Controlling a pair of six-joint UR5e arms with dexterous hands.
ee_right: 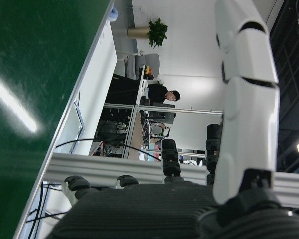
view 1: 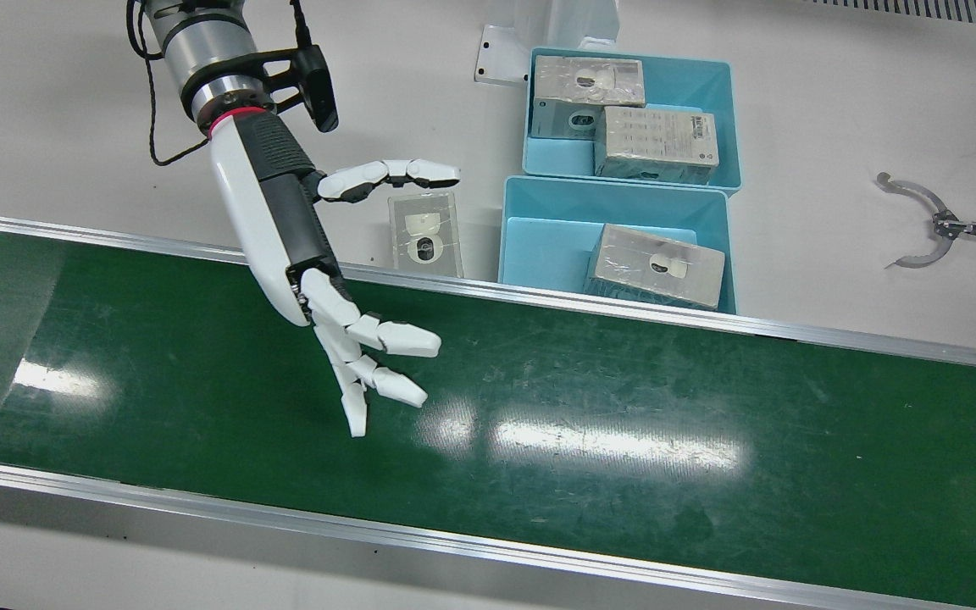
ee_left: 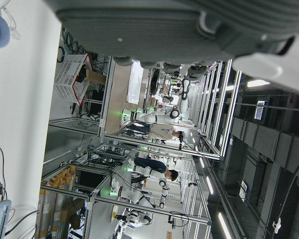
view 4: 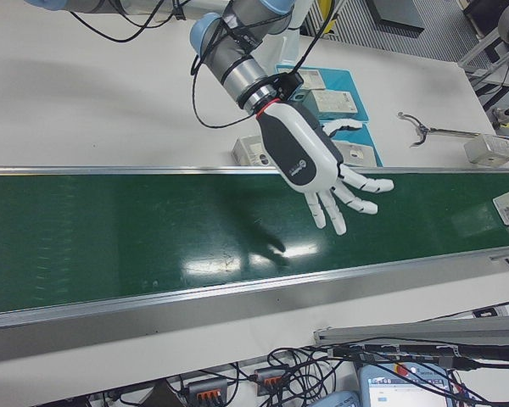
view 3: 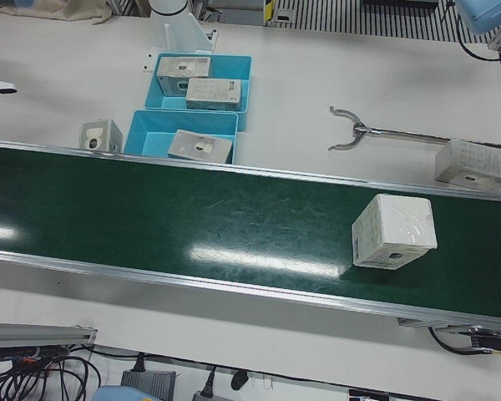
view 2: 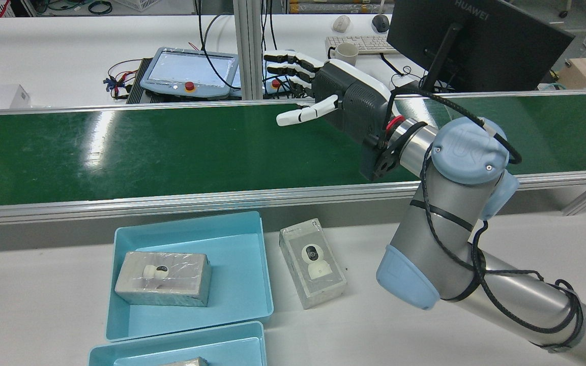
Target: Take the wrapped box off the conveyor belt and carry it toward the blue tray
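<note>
A clear-cased camera box (view 2: pixel 313 269) lies flat on the white bench (view 2: pixel 44 284). A metal Y-shaped tool (view 1: pixel 928 224) rests further along. Beyond the belt stand a dark monitor (view 2: pixel 471 40), mug (view 2: pixel 344 52), keyboard (view 2: pixel 356 44) and teach pendant (view 2: pixel 188 71).

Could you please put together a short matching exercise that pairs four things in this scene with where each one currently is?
Things:
1. right hand
2. wrapped box
3. clear-cased camera box
4. metal grabber tool

Places:
A. on the white table beside the near blue tray
B. on the green conveyor belt, far down it from the hand
C. open, above the belt, holding nothing
D. beside a box on the white table, on the far side of the trays from the arm

Pairs: 1-C, 2-B, 3-A, 4-D
</note>
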